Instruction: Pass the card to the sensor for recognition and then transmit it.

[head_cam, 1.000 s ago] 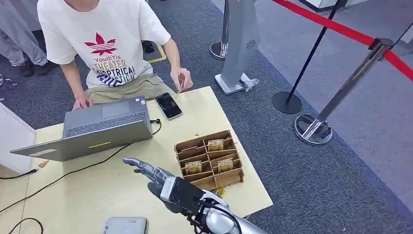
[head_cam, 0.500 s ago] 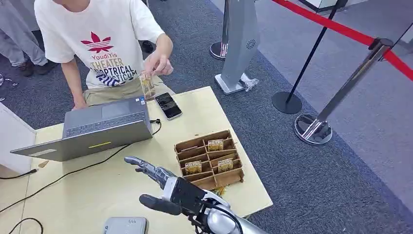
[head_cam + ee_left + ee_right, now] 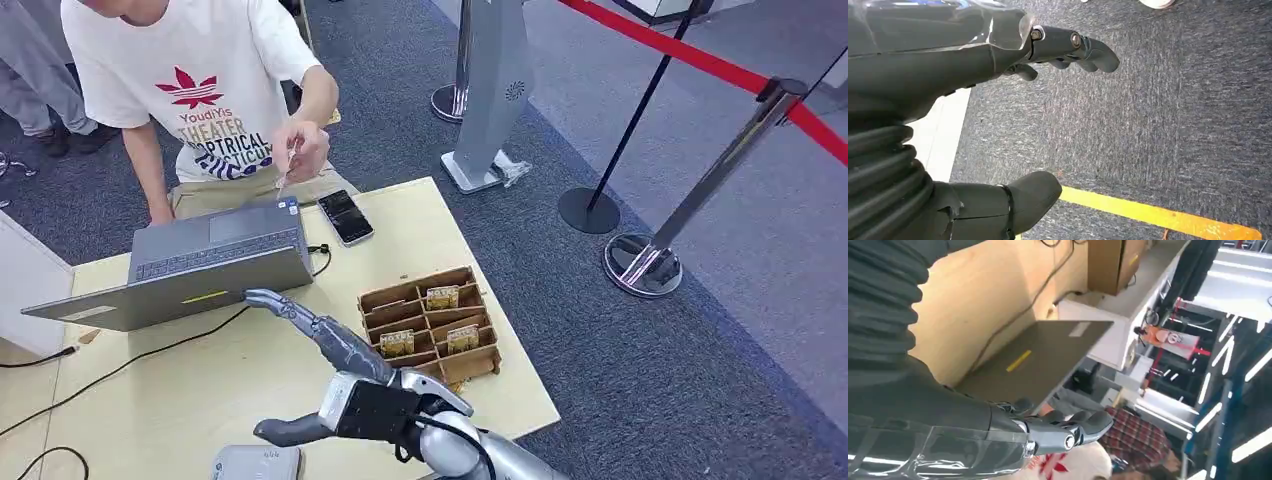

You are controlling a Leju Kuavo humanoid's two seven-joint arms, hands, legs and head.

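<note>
Now my right hand [image 3: 335,400] hovers over the table [image 3: 180,390], just in front of the laptop [image 3: 215,262], fingers stretched out together and thumb apart, holding nothing. The card [image 3: 287,170] is beyond the laptop, pinched edge-on in the person's hand [image 3: 300,150], so it looks like a thin pale sliver with its face hidden. To take it well, I judge I should keep my palm turned sideways and steady, let the card come between thumb and fingers, then close gently on its flat sides. My left hand [image 3: 998,100] hangs over carpet, its fingers apart and empty.
</note>
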